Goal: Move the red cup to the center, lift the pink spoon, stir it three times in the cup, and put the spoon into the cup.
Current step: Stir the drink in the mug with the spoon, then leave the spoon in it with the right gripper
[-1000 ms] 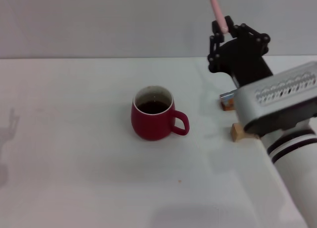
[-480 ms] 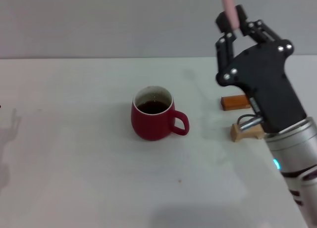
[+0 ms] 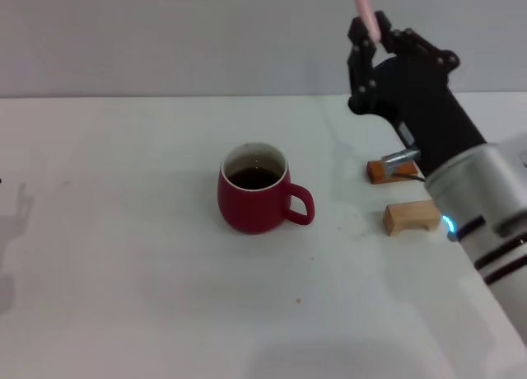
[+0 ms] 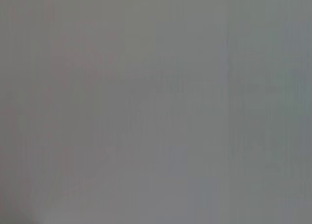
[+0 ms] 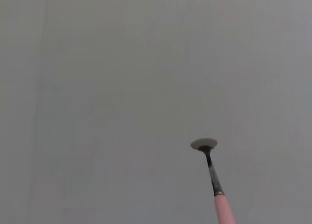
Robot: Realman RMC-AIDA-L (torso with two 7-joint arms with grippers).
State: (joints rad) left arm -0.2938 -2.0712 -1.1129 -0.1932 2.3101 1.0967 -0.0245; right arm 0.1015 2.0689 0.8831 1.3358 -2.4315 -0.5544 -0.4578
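Red cup [image 3: 255, 190] sits on the white tabletop [image 3: 123, 255], about at its middle, upright, loop handle pointing toward my right side. Dark liquid inside, white inner wall visible above it.

My right gripper [image 3: 372, 35] is up in the air, above the far right part of the table, well apart from the cup and off to its right. Fingers pinched narrow on the pink spoon [image 3: 362, 7], holding it by the pale pink handle. Handle sticks up and runs out of the top of the head view. Bowl end is not visible from the head.

Right wrist view shows the spoon against a plain grey background: pink handle nearest the camera, then the grey metal neck, then the bowl [image 5: 204, 144] at the far end. Bowl is clear of everything, touching nothing.

Two wooden blocks on the table to the right of the cup: an orange block [image 3: 380, 170], partly hidden behind my right arm, and a tan block [image 3: 410, 217] nearer the robot body. They lie near each other, both apart from the cup.

Left gripper not visible in any view; left wrist camera shows only flat grey. Can't tell its jaw state.
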